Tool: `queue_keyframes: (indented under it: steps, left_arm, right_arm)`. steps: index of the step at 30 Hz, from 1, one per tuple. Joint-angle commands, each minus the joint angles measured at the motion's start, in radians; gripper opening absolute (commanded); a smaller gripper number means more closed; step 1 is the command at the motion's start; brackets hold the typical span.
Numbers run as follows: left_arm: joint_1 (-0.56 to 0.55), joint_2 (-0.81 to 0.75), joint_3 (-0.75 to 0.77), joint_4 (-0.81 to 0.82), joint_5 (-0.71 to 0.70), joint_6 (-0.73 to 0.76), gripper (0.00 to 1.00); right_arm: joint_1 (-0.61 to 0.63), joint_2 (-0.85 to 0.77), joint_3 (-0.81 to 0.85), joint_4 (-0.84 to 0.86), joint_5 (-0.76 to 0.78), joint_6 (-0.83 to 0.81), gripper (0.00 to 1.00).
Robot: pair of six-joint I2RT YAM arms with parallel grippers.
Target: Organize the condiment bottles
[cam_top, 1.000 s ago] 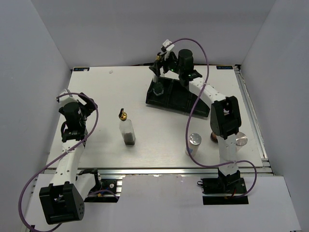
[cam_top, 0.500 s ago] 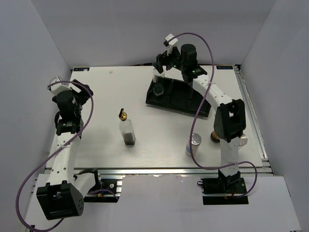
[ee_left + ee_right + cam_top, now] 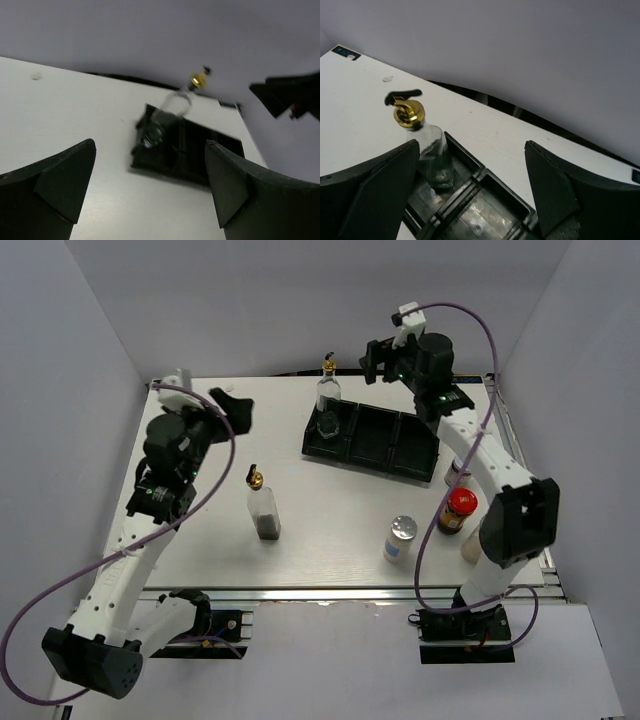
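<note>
A clear glass bottle with a gold spout (image 3: 327, 400) stands in the left compartment of the black tray (image 3: 385, 445). It also shows in the right wrist view (image 3: 429, 147) and, blurred, in the left wrist view (image 3: 172, 107). My right gripper (image 3: 378, 355) is open and empty, above and to the right of that bottle. My left gripper (image 3: 232, 408) is open and empty, raised over the table's left side. A second gold-spout bottle (image 3: 263, 505) stands mid-table. A silver-capped shaker (image 3: 400, 537), a red-lidded jar (image 3: 457, 510) and a small white-labelled jar (image 3: 456, 472) stand at the right.
The tray's middle and right compartments (image 3: 492, 217) hold nothing. A pale shaker (image 3: 470, 546) is partly hidden behind the right arm's lower link. Purple cables loop off both arms. White walls close in the table on three sides.
My right gripper has drawn back up and right from the tray, leaving the bottle standing in the left compartment. My left arm has lifted and swung toward the centre. The red-lidded jar is uncovered.
</note>
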Motion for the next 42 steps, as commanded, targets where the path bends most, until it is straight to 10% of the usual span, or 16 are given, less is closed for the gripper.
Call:
queue_keyframes:
  steps: [1, 18, 31, 39, 42]
  left_arm:
    - [-0.146, -0.041, -0.021, -0.088, -0.063, 0.103, 0.98]
    - [-0.548, -0.041, -0.024, -0.418, -0.501, 0.114, 0.98]
    - [-0.616, -0.049, -0.104, -0.478, -0.571, 0.048, 0.97]
    - [-0.617, 0.011, -0.092, -0.446, -0.574, 0.051, 0.61]
    - [-0.623, 0.034, -0.107, -0.391, -0.551, 0.065, 0.32]
  right_arm:
    - [-0.012, -0.160, -0.132, 0.110, 0.057, 0.023, 0.89]
    - [-0.043, -0.374, -0.397, 0.101, 0.160, -0.035, 0.89]
    - [-0.083, -0.357, -0.432, 0.095, 0.140, -0.031, 0.89]
    - [-0.118, -0.415, -0.501, 0.095, 0.160, -0.015, 0.89]
    - [-0.134, -0.448, -0.545, 0.087, 0.180, 0.064, 0.89]
